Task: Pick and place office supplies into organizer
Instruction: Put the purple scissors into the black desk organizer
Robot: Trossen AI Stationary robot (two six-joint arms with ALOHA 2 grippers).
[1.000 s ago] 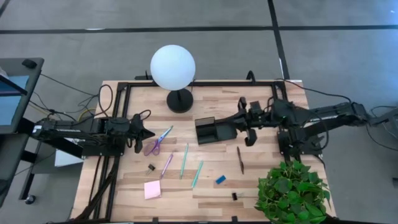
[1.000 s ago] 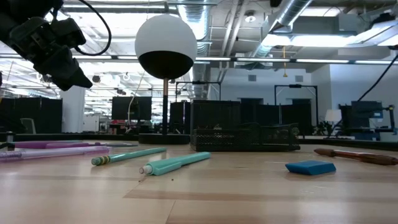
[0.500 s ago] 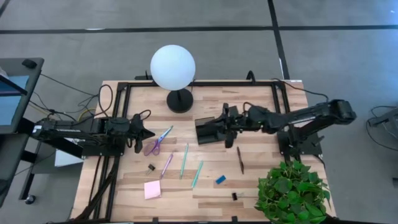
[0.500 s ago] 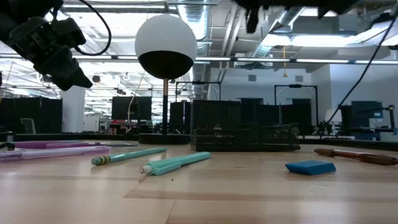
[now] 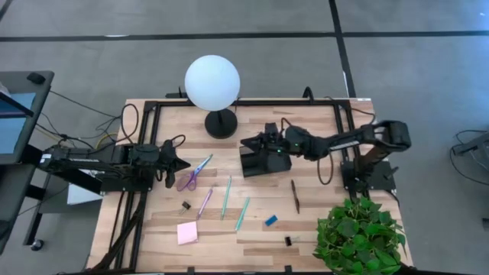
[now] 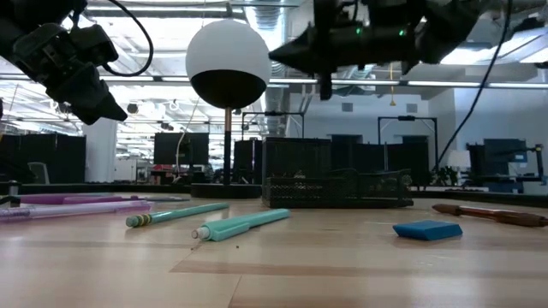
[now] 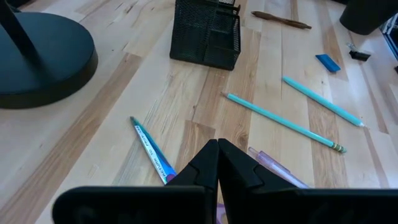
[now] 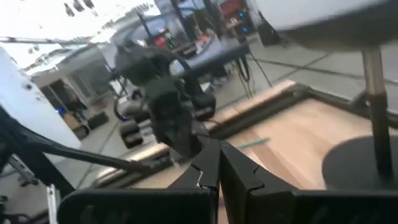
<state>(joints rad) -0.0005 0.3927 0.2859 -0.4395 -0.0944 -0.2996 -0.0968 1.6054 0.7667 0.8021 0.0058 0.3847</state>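
The black mesh organizer [image 5: 258,162] stands mid-table. My right gripper [image 5: 248,142] hovers shut and empty well above its far edge, pointing level toward the table's left; it also shows in the low view [image 6: 276,53]. My left gripper [image 5: 183,163] waits shut and empty just above the purple-handled scissors [image 5: 192,173], whose blades [image 7: 152,155] lie flat. A purple pen [image 5: 205,202], two teal pens [image 5: 226,196] [image 5: 242,213], a brown pen [image 5: 294,195], a blue eraser [image 5: 270,221], a pink pad [image 5: 187,232] and two black clips [image 5: 186,205] [image 5: 288,241] lie flat on the wood.
A white globe lamp [image 5: 212,82] on a round black base [image 5: 221,124] stands at the far side, left of the organizer. A green plant [image 5: 359,233] fills the near right corner. A black frame [image 5: 153,107] borders the table's far and left sides.
My right gripper has swept toward the table's left edge and come down, from beside the organizer's right end to above its far left part, rolling a little and staying shut. Nothing on the table has moved.
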